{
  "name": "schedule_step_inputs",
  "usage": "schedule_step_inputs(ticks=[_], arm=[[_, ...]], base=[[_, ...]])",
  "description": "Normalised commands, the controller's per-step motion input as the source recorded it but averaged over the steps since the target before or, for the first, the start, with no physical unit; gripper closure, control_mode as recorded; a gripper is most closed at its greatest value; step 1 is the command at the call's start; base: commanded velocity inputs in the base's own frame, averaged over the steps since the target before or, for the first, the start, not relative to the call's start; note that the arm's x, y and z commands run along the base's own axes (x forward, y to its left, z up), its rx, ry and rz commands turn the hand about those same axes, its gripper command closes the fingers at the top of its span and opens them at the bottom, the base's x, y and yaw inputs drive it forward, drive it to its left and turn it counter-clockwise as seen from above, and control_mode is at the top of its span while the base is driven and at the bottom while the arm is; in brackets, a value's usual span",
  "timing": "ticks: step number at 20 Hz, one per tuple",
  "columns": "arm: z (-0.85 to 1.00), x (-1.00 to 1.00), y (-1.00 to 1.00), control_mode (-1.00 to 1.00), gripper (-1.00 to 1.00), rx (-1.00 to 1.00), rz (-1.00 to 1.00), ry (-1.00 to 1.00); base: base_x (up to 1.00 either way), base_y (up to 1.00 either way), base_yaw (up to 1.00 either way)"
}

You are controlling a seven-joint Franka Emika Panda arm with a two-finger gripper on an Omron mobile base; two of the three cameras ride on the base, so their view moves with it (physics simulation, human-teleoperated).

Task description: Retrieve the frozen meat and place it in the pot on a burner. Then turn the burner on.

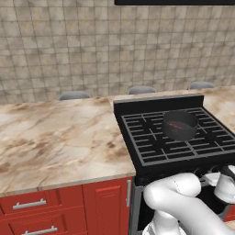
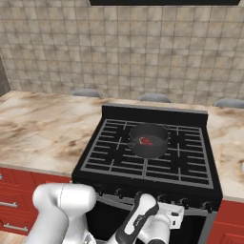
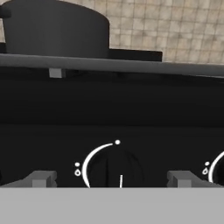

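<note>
The frozen meat (image 2: 146,141) lay inside the pot (image 2: 148,140) on the burner (image 2: 147,155), centre of the right base view. The gripper (image 3: 112,178) sat low against the range front, fingers (image 3: 42,178) spread wide either side of a knob (image 3: 119,168) at lower centre of the hand view, touching nothing. Likely risk: a second knob (image 3: 218,168) showed at the right edge, so the wrong burner could be lit. The fingers might also slip off when closing. Room was tight against the panel; open behind.
</note>
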Motion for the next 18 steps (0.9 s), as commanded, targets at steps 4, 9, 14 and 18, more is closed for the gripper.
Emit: schedule_step_inputs(ticks=[4, 9, 14, 18], arm=[[-0.06, 0.42, -0.10, -1.00, -1.00, 0.00, 0.00, -0.05], [-0.10, 0.13, -0.08, -1.00, -1.00, 0.00, 0.04, -0.09], [0.00, 0.01, 0.00, -1.00, 1.00, 0.00, 0.00, 0.00], [0.00, 0.00, 0.00, -1.00, 1.00, 0.00, 0.00, 0.00]], base=[[0.00, 0.00, 0.00], [0.00, 0.00, 0.00], [0.00, 0.00, 0.00], [0.00, 0.00, 0.00]])
